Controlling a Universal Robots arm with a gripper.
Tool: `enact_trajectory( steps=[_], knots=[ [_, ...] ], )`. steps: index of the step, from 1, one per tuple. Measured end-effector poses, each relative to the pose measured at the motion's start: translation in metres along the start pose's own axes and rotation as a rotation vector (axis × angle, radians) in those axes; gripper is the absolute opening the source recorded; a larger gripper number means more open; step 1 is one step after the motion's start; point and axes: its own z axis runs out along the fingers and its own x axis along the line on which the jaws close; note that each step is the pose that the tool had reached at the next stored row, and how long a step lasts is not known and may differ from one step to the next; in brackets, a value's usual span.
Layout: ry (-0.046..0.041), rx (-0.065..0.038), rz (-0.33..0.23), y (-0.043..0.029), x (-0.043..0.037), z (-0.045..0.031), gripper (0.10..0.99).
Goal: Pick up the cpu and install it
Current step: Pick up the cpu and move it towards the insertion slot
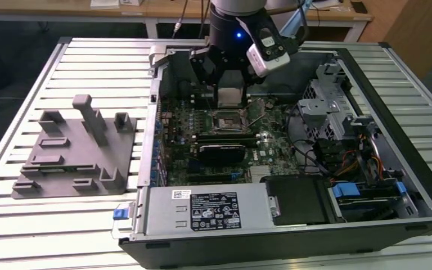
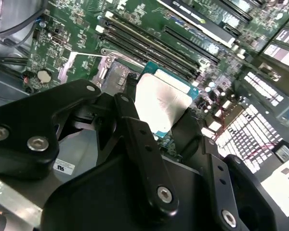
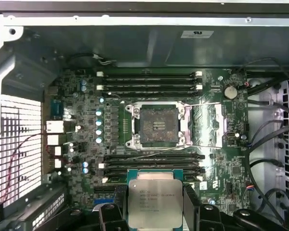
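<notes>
My gripper [image 1: 229,97] hangs inside the open computer case, shut on the cpu [image 1: 229,94], a small square chip with a pale silver top. In the first wrist view the cpu [image 3: 155,203] sits between two black fingers [image 3: 110,215], held above the motherboard [image 3: 77,144]. The open socket [image 3: 158,126] lies bare with its metal frame swung back, a short way from the chip. In the second wrist view the cpu [image 2: 164,103] shows its silver top and green edge between the fingers [image 2: 135,125], over the board.
The black case [image 1: 396,185] lies open on a slatted metal table [image 1: 66,225]. A grey plastic fixture [image 1: 77,149] with upright blocks stands at the exterior view's left. Memory slots [image 3: 149,82], cables [image 3: 274,144], a power supply [image 1: 208,209] and drive bays [image 1: 336,118] crowd the socket.
</notes>
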Motion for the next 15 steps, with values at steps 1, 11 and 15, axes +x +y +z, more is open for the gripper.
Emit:
enact_trajectory(
  steps=[1,11,15],
  knots=[
    [0.0003,0.0,0.0,0.0005,-0.0017,0.001,0.541],
    [0.0014,0.001,-0.001,0.0068,-0.0097,0.0135,0.541],
    [0.0015,0.001,-0.002,0.0098,-0.0097,0.0203,0.541]
  ],
)
